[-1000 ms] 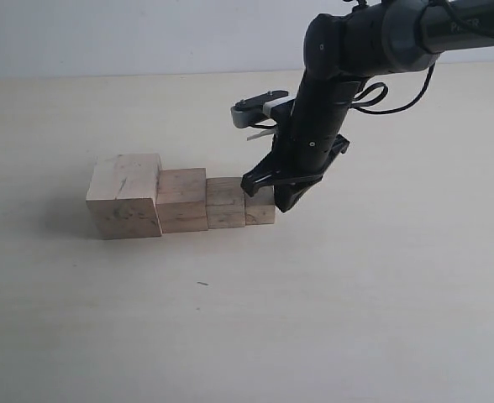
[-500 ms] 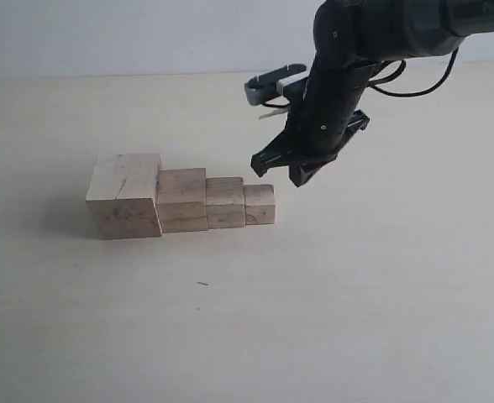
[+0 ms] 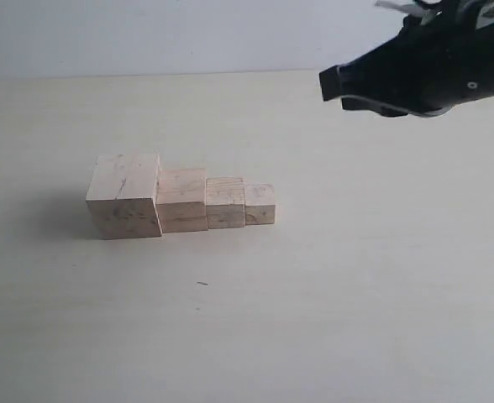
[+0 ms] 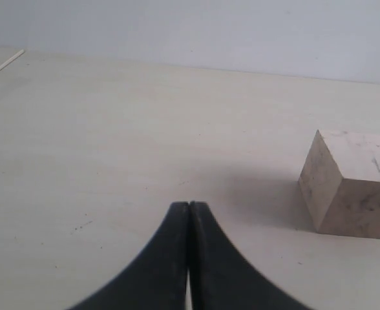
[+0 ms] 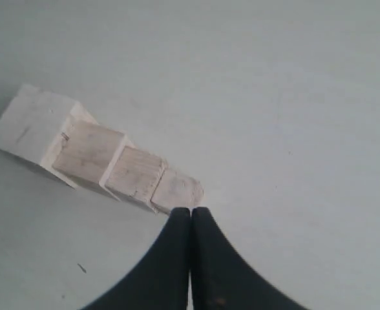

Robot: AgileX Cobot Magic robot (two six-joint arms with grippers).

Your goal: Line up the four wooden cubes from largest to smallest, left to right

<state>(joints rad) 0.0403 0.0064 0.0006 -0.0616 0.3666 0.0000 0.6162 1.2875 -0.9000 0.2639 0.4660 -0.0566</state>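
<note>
Four pale wooden cubes stand touching in a row on the table, stepping down in size toward the right in the exterior view. The largest cube (image 3: 123,195) (image 4: 351,184) (image 5: 30,126) has dark scuffs. After it come the second cube (image 3: 182,199) (image 5: 88,154), the third cube (image 3: 225,202) (image 5: 137,174) and the smallest cube (image 3: 260,204) (image 5: 178,191). My right gripper (image 3: 331,84) (image 5: 190,212) is shut and empty, raised high at the upper right, away from the row. My left gripper (image 4: 189,205) is shut and empty, held well above the table, away from the largest cube.
The pale tabletop (image 3: 314,294) spreads around the row, with a small dark speck (image 3: 202,284) in front of the cubes. A light wall (image 3: 146,34) rises behind the table's far edge.
My right gripper has lifted off the smallest cube and swung up and to the right, from beside the row to the upper right corner. The cubes have stayed in place.
</note>
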